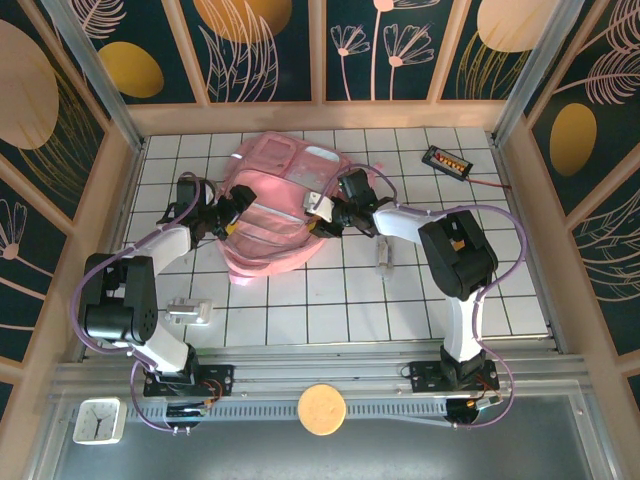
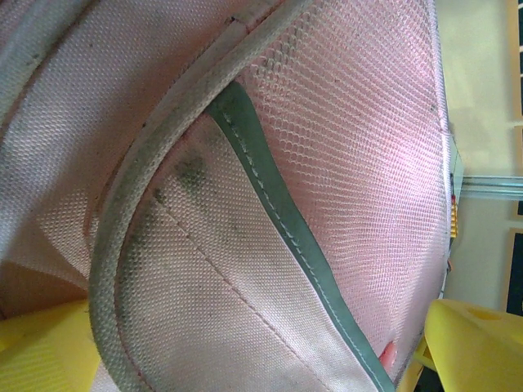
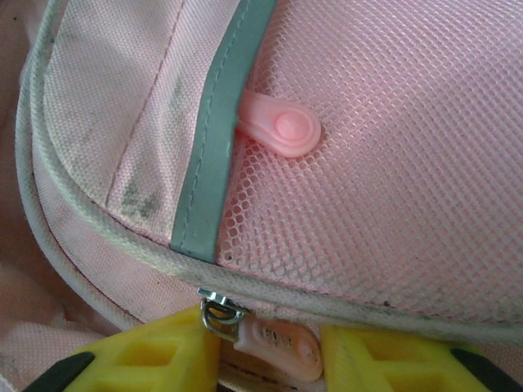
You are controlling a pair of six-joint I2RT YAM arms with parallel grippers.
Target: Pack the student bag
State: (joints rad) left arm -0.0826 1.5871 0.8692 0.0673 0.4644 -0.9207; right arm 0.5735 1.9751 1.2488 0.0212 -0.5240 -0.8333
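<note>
Fingers (image 3: 155,355), right gripper (image 3: 270,363): flanking one of two pink pull tabs (image 3: 282,349), clamp indeterminate; left gripper (image 2: 261,355): apart, straddling one student bag (image 1: 270,250).

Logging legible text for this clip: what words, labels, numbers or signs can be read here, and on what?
Nothing reads clearly.
Zipper pull on the student bag: raised marking, too blurred.
Clock face: too small.
Black device: coloured marks, too small.
</note>
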